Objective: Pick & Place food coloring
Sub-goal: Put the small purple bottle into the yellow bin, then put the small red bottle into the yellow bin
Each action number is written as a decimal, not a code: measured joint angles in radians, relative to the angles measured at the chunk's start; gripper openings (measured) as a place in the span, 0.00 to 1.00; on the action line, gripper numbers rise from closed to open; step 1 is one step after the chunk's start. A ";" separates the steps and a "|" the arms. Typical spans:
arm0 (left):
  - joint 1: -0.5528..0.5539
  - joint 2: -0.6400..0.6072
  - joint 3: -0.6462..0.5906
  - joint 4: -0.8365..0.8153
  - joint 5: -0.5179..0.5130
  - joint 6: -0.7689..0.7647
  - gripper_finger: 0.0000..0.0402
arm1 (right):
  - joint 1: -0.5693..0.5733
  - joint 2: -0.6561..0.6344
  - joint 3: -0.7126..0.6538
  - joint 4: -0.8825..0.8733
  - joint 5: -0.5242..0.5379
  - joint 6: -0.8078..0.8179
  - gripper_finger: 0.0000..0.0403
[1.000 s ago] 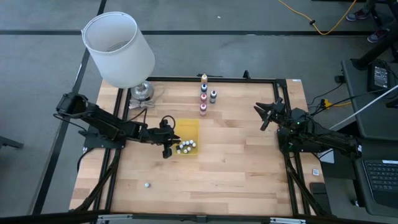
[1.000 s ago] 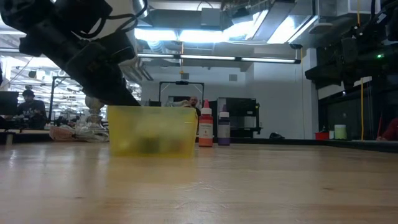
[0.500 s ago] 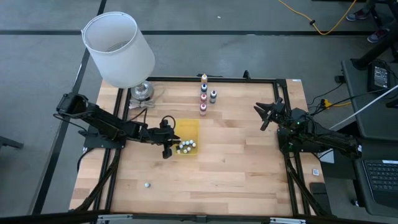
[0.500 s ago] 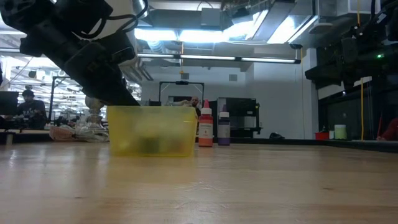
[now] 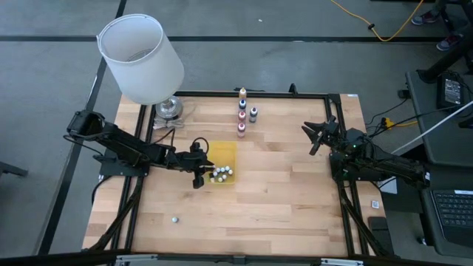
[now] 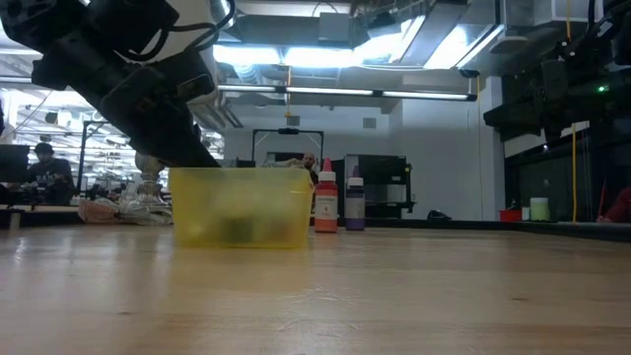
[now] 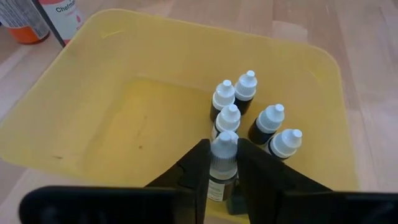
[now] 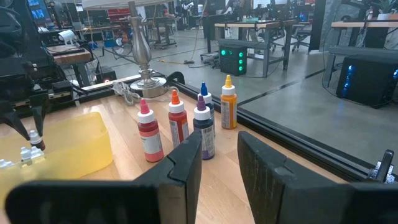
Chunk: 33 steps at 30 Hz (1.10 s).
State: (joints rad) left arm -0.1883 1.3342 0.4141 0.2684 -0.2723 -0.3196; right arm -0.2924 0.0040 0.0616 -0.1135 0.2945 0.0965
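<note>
Near the table's middle lies a yellow translucent tray, also seen in the low view. Several tiny white-capped food coloring bottles stand bunched in its near end. My left gripper reaches into the tray from the table's left, shut on one more such bottle. One tiny bottle lies alone on the table near the front left. My right gripper waits at the right side, its fingers a little apart with nothing between them. My left gripper pinches the small bottle by its white cap between its two fingers. The fingers come slanting down from the table's left. The bottle stands upright between them, cap up, beside the others. Its bottom shows below the fingers.
Several taller squeeze bottles stand in a row at the far middle, in front of my right gripper. A lamp with a white shade and metal base occupies the far left corner. Black rails frame the table.
</note>
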 joint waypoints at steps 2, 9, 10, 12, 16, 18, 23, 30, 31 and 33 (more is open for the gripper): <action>0.000 0.000 0.000 -0.001 0.006 0.005 0.19 | 0.000 0.000 0.000 0.000 0.000 0.000 0.26; 0.000 0.000 0.000 -0.002 0.010 0.011 0.21 | 0.000 0.000 0.000 0.000 0.000 0.000 0.26; 0.000 0.000 0.000 -0.003 0.010 0.011 0.22 | 0.000 0.000 0.000 0.000 0.000 0.000 0.26; 0.000 0.000 0.000 -0.003 0.010 0.011 0.22 | 0.000 0.000 0.000 0.000 0.000 0.000 0.26; 0.001 0.000 0.000 -0.003 0.009 0.011 0.23 | 0.000 0.000 0.000 0.000 0.000 0.000 0.26; 0.002 0.000 0.000 -0.003 0.010 0.011 0.23 | 0.000 0.000 0.000 0.000 0.000 0.000 0.26; 0.003 -0.010 0.011 -0.031 0.030 0.008 0.23 | 0.000 0.000 0.000 0.000 0.000 0.000 0.26; 0.002 -0.115 0.101 -0.200 0.048 -0.022 0.30 | 0.000 0.000 0.000 0.000 0.000 0.000 0.26; 0.001 -0.130 0.120 -0.237 0.051 -0.030 0.32 | 0.000 0.000 0.000 0.000 0.000 0.000 0.26; -0.003 -0.162 0.163 -0.322 0.051 -0.051 0.36 | 0.000 0.000 0.000 0.000 0.000 0.000 0.26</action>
State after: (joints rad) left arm -0.1914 1.1721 0.5771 -0.0535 -0.2215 -0.3705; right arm -0.2920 0.0043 0.0616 -0.1131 0.2946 0.0963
